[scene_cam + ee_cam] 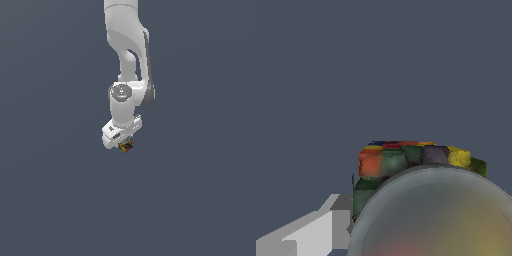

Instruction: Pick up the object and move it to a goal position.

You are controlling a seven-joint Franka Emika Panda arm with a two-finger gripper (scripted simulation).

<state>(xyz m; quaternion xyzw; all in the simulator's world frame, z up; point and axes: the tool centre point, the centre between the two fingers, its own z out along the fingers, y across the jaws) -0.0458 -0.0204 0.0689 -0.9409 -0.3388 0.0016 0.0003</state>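
Gripping the object (126,146) — blocky, no clear long axis — the pincer (125,145) stands closed.

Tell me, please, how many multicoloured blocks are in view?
1: the block sits at the gripper, just under the white arm; others could be hidden behind it.

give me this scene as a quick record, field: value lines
arm: white Panda, reaching down from the top of the exterior view
gripper: pointing down
object: small blocky cube with red, yellow, green and dark patches, right at the jaws
grasp: jaws appear closed on the cube; contact itself is hidden
wrist view: cube close up, partly behind a blurred rounded shape
surroundings: plain dark grey background, no surface edge visible
goal marker: none visible
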